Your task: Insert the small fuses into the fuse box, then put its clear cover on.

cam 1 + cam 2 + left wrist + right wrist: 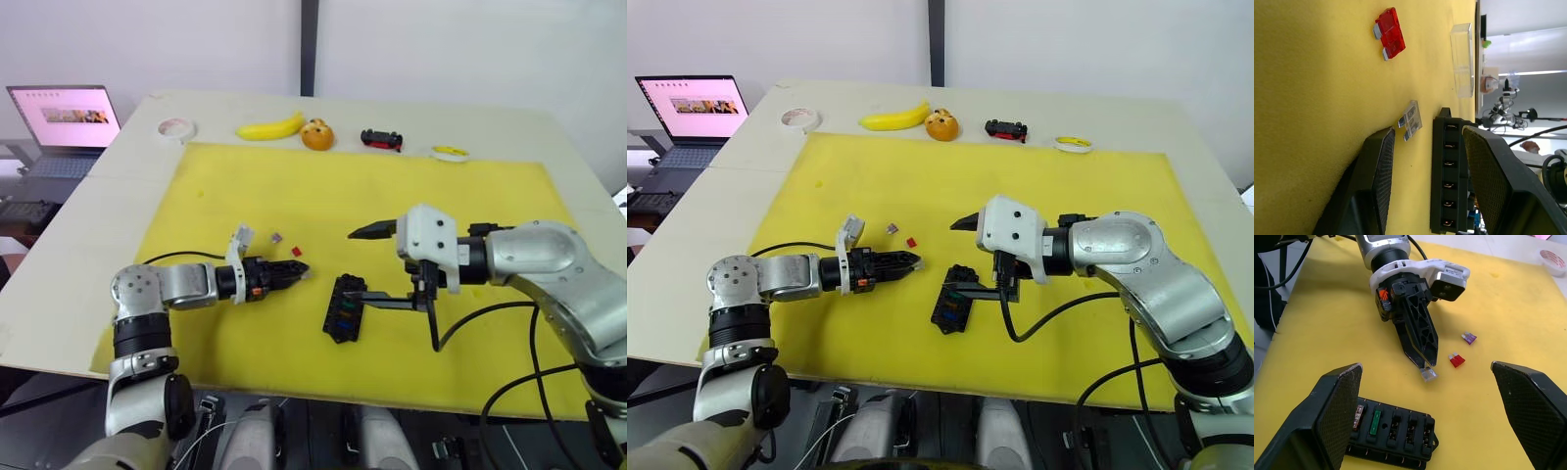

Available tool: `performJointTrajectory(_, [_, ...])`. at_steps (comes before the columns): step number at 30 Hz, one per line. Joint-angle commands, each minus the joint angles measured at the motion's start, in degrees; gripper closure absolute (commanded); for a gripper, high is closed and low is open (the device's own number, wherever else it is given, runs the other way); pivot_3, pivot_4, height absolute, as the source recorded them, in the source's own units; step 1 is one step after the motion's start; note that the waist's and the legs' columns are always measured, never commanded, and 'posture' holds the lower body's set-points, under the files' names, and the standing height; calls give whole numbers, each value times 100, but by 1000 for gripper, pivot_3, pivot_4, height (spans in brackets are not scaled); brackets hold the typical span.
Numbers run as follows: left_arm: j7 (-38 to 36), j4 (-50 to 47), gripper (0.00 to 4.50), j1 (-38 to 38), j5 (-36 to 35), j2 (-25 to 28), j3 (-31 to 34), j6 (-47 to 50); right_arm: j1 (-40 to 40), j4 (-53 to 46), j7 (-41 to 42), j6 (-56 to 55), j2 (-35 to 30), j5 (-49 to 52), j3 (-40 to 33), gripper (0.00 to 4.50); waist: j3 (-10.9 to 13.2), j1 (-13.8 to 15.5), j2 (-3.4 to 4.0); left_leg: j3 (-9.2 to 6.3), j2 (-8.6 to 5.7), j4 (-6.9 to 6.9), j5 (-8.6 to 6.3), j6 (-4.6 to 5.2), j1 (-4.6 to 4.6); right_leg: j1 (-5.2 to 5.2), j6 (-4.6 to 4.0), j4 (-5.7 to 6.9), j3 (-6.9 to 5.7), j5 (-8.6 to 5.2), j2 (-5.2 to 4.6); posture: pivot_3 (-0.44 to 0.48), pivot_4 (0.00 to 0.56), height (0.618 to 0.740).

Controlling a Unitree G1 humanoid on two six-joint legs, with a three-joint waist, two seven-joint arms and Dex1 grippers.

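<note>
The black fuse box [345,306] lies on the yellow mat [470,196] with several coloured fuses in its slots, among them a green one [1375,422]. My left gripper [298,271] lies low on the mat to its left, fingers slightly open. A clear fuse [1428,375] rests on the mat just past its tips. A red fuse [296,252] and a greyish-purple fuse [277,237] lie loose behind it. My right gripper [349,264] hovers wide open over the fuse box, holding nothing. The clear cover [1462,58] lies on the mat beyond the box in the left wrist view.
Along the table's far edge sit a tape roll [176,127], a banana [271,127], an orange round object [316,135], a black-and-red toy car [381,139] and a yellow ring [450,153]. An open laptop [64,122] stands off the table at far left.
</note>
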Motion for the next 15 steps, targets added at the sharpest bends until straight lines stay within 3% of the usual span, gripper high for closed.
performJointTrajectory(1, [74,-39,2179,108,135,88,157,42,-129,-143,17,-109,-11,0,-38,0,0,-4,0,0,0,0,1,-1,0,0,0,0,0,0,0,0,150,737])
performJointTrajectory(15, [-152,94,2179,-82,634,-342,-129,-413,-163,-144,-23,-119,19,9,-31,0,-1,52,-1,-2,-4,3,1,0,-1,3,0,3,1,0,-7,0,150,737])
